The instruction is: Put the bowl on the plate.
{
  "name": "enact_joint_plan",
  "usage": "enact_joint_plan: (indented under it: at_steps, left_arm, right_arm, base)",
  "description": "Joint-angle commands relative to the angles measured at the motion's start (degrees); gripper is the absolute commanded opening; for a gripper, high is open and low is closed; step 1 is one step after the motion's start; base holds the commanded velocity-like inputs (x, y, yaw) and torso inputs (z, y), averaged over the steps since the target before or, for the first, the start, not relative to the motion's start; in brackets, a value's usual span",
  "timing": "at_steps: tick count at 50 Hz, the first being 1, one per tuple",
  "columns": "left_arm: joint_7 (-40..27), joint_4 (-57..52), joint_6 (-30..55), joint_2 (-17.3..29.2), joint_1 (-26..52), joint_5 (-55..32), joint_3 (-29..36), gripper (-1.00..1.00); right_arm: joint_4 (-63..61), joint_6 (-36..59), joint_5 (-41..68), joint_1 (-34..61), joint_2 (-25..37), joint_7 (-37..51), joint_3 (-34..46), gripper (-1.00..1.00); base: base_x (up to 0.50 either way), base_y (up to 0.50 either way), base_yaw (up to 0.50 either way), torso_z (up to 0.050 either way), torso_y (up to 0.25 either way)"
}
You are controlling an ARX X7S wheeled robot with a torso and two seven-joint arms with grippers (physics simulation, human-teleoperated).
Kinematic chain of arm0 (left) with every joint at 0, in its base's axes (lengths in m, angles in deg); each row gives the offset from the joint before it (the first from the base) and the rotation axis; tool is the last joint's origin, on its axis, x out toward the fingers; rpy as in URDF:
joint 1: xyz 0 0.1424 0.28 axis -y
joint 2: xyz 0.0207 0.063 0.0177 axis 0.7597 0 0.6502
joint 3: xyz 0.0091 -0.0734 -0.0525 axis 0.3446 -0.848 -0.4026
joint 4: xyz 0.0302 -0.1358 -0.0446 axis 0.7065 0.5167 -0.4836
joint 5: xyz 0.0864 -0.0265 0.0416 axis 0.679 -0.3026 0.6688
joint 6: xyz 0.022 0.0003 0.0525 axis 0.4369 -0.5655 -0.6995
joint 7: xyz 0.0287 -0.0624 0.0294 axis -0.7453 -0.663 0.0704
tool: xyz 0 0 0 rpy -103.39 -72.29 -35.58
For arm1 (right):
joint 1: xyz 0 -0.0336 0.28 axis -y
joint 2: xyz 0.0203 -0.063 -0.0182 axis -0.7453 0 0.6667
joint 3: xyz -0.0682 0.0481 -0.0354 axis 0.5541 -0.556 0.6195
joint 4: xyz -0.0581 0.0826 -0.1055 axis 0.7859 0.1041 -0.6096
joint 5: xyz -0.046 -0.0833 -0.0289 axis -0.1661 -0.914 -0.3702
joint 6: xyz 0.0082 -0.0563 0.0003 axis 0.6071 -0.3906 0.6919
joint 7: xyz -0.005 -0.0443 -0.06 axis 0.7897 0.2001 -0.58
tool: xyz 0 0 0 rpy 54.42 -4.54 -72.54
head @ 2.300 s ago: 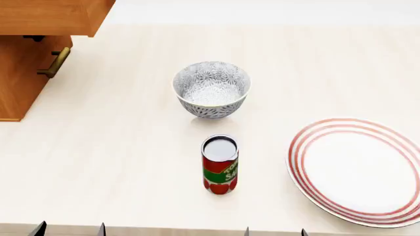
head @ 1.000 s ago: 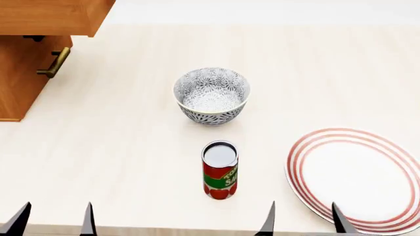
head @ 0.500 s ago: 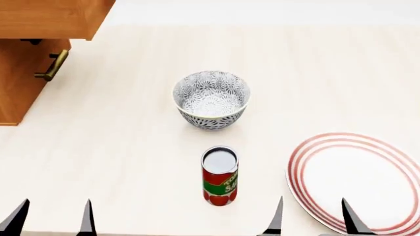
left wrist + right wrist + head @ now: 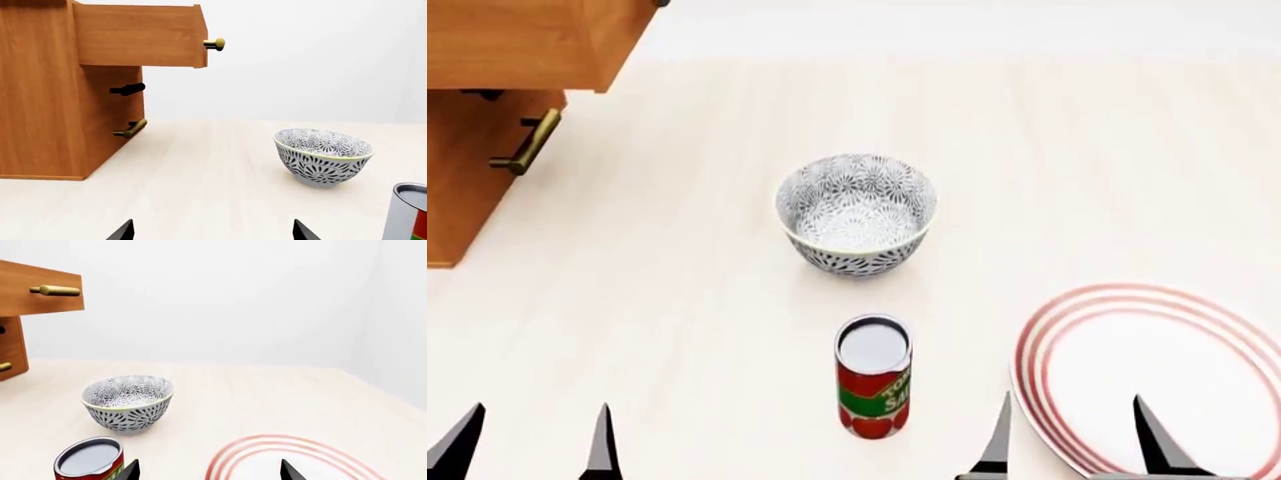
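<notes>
While both tools gape, bowl (image 4: 856, 212) sits well beyond them.

A plain simulated kitchen corner: a pale wood-grain counter (image 4: 694, 300) against bare white walls (image 4: 220, 300), a wooden cabinet (image 4: 47, 110) with brass handles and one drawer (image 4: 140, 35) pulled out, plus tableware and food on the top (bowl (image 4: 857, 212), plate (image 4: 1174, 370), sauce can (image 4: 873, 390)).
</notes>
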Motion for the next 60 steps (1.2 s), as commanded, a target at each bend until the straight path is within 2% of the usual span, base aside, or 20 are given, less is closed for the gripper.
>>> enact_joint_plan:
  at_steps: [1, 32, 60]
  left_arm:
    - [-0.4, -0.8, 0.3, 0.5, -0.2, -0.7, 0.3, 1.00]
    - [-1.8, -5.2, 4.0, 2.1, 0.2, -2.1, 1.6, 1.00]
    - [-2.4, -3.8, 2.5, 2.8, 0.4, -2.5, 2.2, 1.00]
  right_arm:
    - [-1.9, 1.3, 0.6, 0.0, 0.9, 0.2, 0.1, 1.00]
    - [0.0, -0.4, 0.8, -0.2, 1.8, 0.3, 0.8, 1.00]
    - [-3.9, 2.2, 1.4, 0.0, 3.6, 1.6, 0.7, 1.00]
  base:
    - [0.08, 0.00, 0.00, 0.000, 0.000]
    - [0.08, 0.00, 0.00, 0.000, 0.000]
    - [0.11, 0.00, 0.00, 0.000, 0.000]
